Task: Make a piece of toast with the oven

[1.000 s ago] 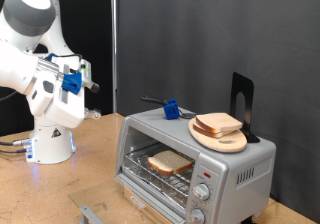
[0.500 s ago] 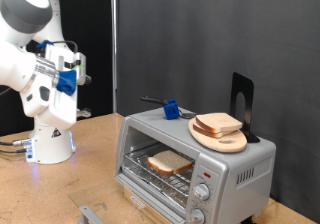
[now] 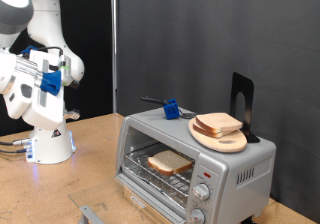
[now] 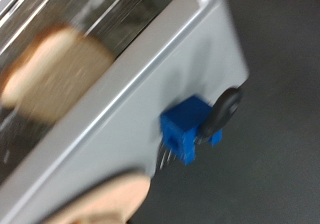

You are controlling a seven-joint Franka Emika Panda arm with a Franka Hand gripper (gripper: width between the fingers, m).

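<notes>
piece of toast (image 3: 170,162) inside oven (image 3: 196,162), pincer (image 3: 47,66) well apart.

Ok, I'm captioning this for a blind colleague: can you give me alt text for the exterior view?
A slice of bread lies on the rack inside an open silver toaster oven, with more slices on a wooden plate on top beside a blue block. The white robot arm's gripper is raised far to the exterior view's left.

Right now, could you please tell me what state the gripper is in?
Gripper: up at the exterior view's left, far from the oven; nothing shows between its fingers, and it is fully open.
</notes>
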